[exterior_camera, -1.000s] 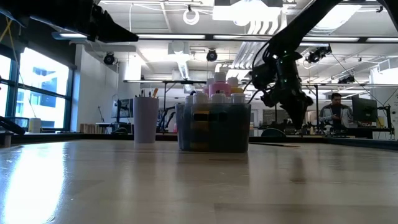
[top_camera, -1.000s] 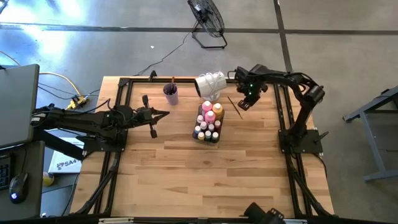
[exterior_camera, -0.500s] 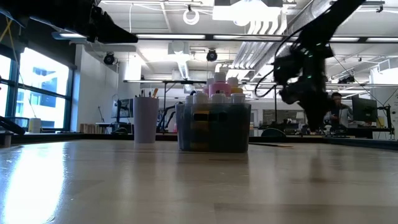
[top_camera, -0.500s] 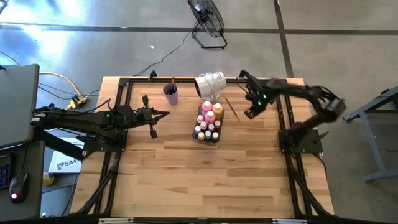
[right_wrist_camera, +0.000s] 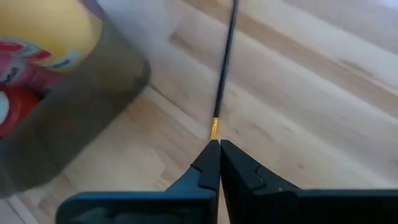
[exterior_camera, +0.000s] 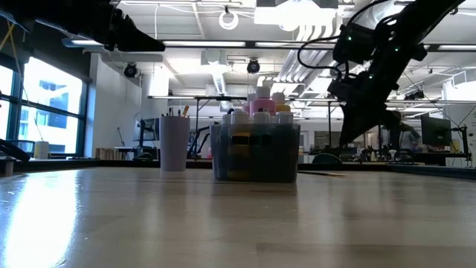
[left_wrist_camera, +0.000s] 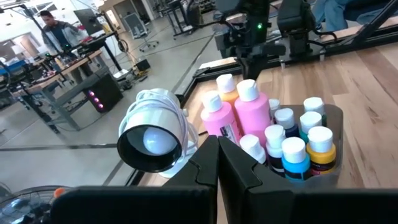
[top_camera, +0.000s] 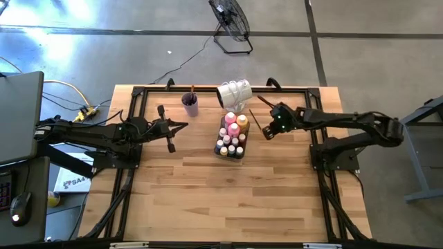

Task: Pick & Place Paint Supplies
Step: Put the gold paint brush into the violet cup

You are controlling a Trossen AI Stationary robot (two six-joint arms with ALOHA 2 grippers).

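Wood worktop (top_camera: 208, 187), workshop room behind. Grey tray (top_camera: 232, 146) holds the paint bottles (top_camera: 233, 135); purple cup (top_camera: 190, 104) holds brushes. Right gripper (right_wrist_camera: 214, 146) jaws shut, tips at paintbrush (right_wrist_camera: 224, 59) lying beside tray. Left gripper (top_camera: 185, 125) jaws shut, empty.

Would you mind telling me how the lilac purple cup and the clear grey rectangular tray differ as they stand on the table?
The lilac purple cup is round, opaque and narrow; the clear grey rectangular tray is boxy and see-through. The cup holds thin brush handles; the tray holds capped paint bottles, pink and orange ones tallest. The cup stands nearer the left arm; the tray sits nearer the table's middle. Both stand upright on the wooden table.
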